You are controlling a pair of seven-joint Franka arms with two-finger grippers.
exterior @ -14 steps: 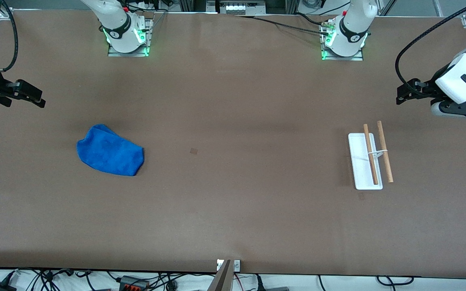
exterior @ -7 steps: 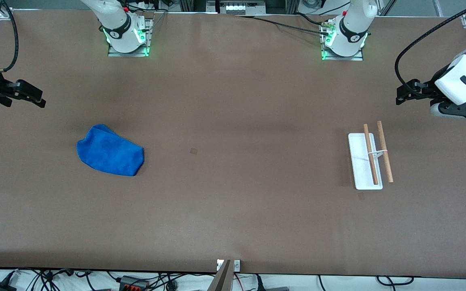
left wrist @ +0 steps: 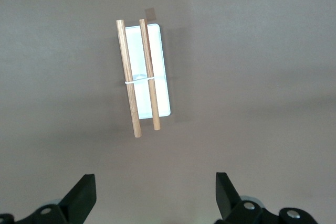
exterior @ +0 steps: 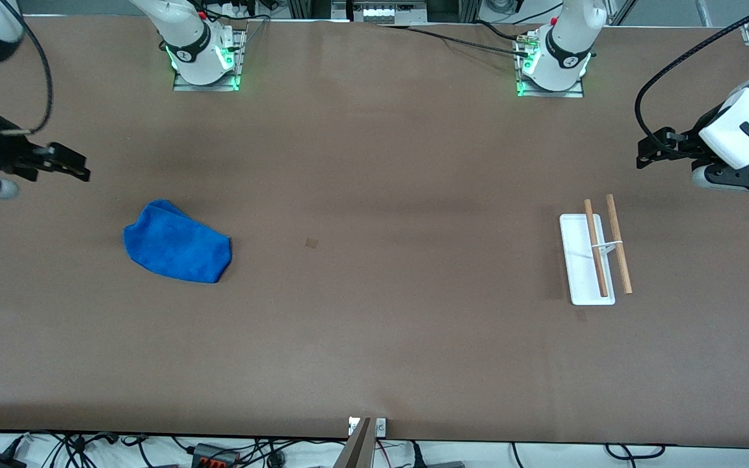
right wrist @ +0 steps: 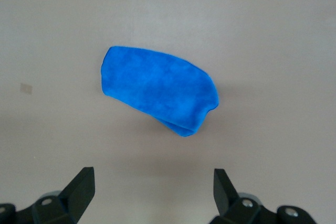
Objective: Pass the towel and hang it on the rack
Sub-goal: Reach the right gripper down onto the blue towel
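A crumpled blue towel [exterior: 176, 242] lies flat on the brown table toward the right arm's end; it also shows in the right wrist view [right wrist: 159, 90]. The rack [exterior: 594, 255], with a white base and two wooden rods, stands toward the left arm's end and shows in the left wrist view [left wrist: 142, 74]. My right gripper [exterior: 74, 169] is open and empty, up in the air over the table edge, apart from the towel. My left gripper [exterior: 649, 155] is open and empty, up over the table apart from the rack.
The two arm bases [exterior: 204, 57] [exterior: 551, 62] stand along the table's edge farthest from the front camera. A small dark mark [exterior: 311, 243] lies on the table between towel and rack. Cables hang below the table's near edge.
My right gripper has moved a little toward the towel and the table's middle. The left arm, towel and rack have not moved.
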